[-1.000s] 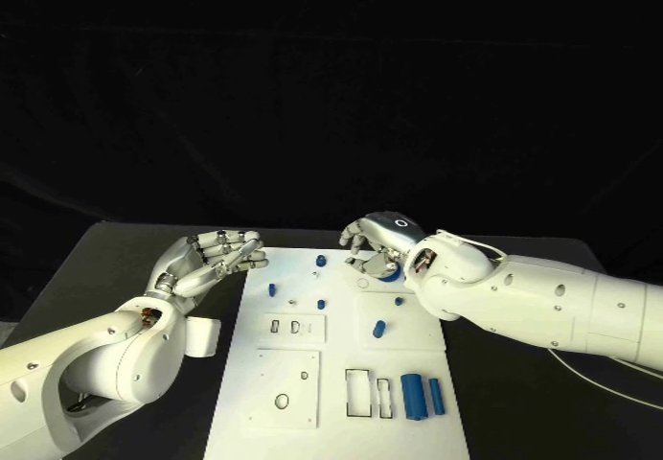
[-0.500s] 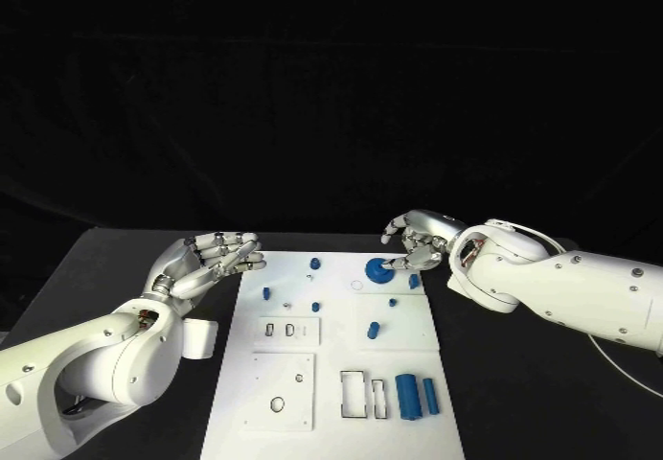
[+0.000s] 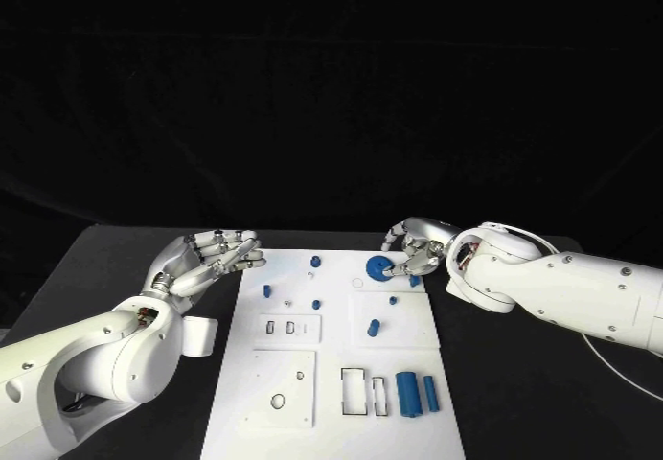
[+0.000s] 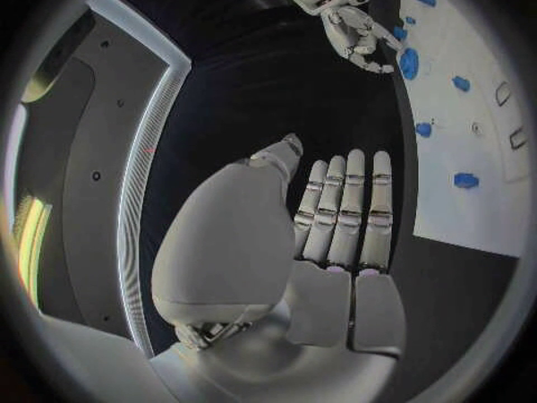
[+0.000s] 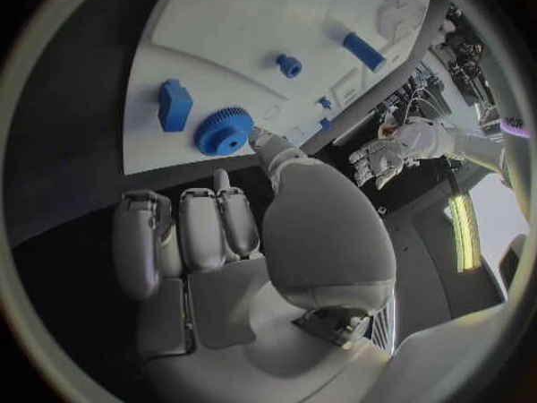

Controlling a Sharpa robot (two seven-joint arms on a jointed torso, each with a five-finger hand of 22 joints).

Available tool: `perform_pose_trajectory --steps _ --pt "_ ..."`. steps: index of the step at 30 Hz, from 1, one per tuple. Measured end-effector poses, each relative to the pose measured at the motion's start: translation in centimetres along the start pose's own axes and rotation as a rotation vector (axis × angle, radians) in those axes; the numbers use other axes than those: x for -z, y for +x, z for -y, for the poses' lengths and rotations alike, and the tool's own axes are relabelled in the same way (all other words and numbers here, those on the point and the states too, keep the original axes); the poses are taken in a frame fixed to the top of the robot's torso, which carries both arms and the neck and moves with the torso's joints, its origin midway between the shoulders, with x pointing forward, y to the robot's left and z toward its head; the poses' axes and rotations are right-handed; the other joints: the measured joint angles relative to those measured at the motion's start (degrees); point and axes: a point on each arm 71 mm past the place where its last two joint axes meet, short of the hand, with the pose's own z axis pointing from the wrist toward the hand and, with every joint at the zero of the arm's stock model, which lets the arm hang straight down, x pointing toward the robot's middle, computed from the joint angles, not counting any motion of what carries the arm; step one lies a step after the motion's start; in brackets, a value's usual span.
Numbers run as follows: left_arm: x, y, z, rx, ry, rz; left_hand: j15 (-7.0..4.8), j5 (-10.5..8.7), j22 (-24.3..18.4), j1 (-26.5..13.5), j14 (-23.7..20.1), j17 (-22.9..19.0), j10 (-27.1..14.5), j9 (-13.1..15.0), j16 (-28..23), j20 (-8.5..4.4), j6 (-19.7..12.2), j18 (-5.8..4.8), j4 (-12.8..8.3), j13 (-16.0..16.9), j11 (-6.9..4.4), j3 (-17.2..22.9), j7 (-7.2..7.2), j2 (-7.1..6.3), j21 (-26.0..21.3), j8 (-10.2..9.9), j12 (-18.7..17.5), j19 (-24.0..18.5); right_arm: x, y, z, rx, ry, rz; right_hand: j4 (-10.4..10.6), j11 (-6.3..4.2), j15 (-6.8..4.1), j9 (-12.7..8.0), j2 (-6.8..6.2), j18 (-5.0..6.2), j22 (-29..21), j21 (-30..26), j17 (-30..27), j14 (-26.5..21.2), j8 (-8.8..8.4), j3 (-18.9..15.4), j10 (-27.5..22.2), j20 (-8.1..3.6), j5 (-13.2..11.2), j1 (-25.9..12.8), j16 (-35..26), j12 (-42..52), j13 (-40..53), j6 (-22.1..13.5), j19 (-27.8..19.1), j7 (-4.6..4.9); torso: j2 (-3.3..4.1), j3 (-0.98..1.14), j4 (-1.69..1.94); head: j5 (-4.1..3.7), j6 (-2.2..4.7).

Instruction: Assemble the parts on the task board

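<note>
Lying flat near the task board's [image 3: 331,383] far right corner, the small blue gear [image 3: 378,267], probably light, rigid and best pinched across its toothed rim, sits just beside the empty, loosely curled right hand [image 3: 416,247].

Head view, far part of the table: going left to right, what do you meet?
Left hand → small blue part on the task board → blue gear → right hand.

No readable text, labels or numbers anywhere.
</note>
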Motion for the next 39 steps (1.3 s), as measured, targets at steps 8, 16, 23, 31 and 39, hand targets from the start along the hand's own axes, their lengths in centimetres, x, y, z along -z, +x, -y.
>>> perform_pose_trajectory --steps 8,16,23,31,39 --pt "0.0 0.0 0.0 0.000 0.000 0.000 0.00 0.00 0.0 0.0 0.0 0.0 0.0 0.0 0.0 0.00 0.0 0.00 0.0 0.0 0.00 0.0 0.00 0.00 0.0 0.0 0.0 0.0 -0.4 0.8 -0.2 0.011 -0.002 -0.011 0.0 0.00 0.00 0.1 0.30 0.01 0.0 0.0 0.0 0.0 0.44 0.0 0.4 0.00 0.0 0.7 0.0 0.7 0.0 0.0 0.4 0.00 -0.01 -0.03 -0.01 0.07 -0.17" --pt "0.0 0.0 0.0 0.000 -0.001 0.000 0.00 0.00 -0.1 0.0 0.0 0.0 0.0 0.0 0.0 0.00 0.0 0.00 -0.2 0.0 0.00 0.2 0.00 0.00 0.0 0.0 -0.4 0.0 -0.8 1.3 -0.4 0.028 -0.006 -0.012 0.2 -0.20 0.00 0.1 0.77 0.01 0.0 0.3 -0.1 0.0 0.88 0.2 0.6 0.01 0.0 1.2 0.0 1.1 0.0 0.0 0.4 0.00 -0.02 0.00 -0.01 0.18 -0.31" --pt "0.0 0.0 0.0 0.001 -0.001 0.000 0.00 0.00 -0.1 0.0 0.0 0.0 0.0 0.0 0.0 0.00 0.0 0.00 -0.2 0.0 0.00 0.2 0.00 0.00 0.0 0.0 -0.4 0.0 -1.1 1.7 -0.5 0.042 -0.010 -0.010 0.2 -0.09 0.00 0.1 0.97 -0.11 0.0 0.3 -0.1 0.0 1.11 0.8 0.9 -0.21 0.0 1.4 0.0 1.5 0.0 0.2 0.6 -0.20 -0.01 0.03 -0.02 0.27 -0.44" --pt "0.0 -0.1 0.0 0.000 -0.002 0.000 0.00 0.00 -0.1 0.0 0.0 0.0 0.0 0.0 0.0 0.00 0.0 0.00 -0.2 0.0 0.00 0.2 0.00 0.00 0.0 0.0 -0.4 0.0 -1.3 1.6 -0.4 0.061 -0.011 0.003 -0.2 -0.12 0.00 -0.1 1.27 -0.60 0.0 0.5 -0.1 0.0 1.50 2.7 1.5 0.00 -1.0 2.5 0.0 2.2 0.0 0.9 0.8 -0.24 -0.01 0.04 -0.02 0.35 -0.71" --pt "-0.1 -0.2 -0.1 -0.001 -0.004 0.002 0.00 0.00 -0.1 0.0 0.0 0.0 0.0 0.0 0.0 0.00 0.0 0.00 -0.2 0.0 0.00 0.2 0.00 0.00 0.0 0.0 -0.4 0.0 -1.2 1.5 -0.2 0.091 -0.017 0.015 -1.3 -0.27 -0.01 -1.0 0.75 -0.59 0.0 1.2 -0.2 0.0 1.36 6.2 2.2 0.00 -1.3 3.2 0.2 3.2 0.0 2.1 0.8 -0.05 -0.01 0.03 -0.06 0.36 -0.88"
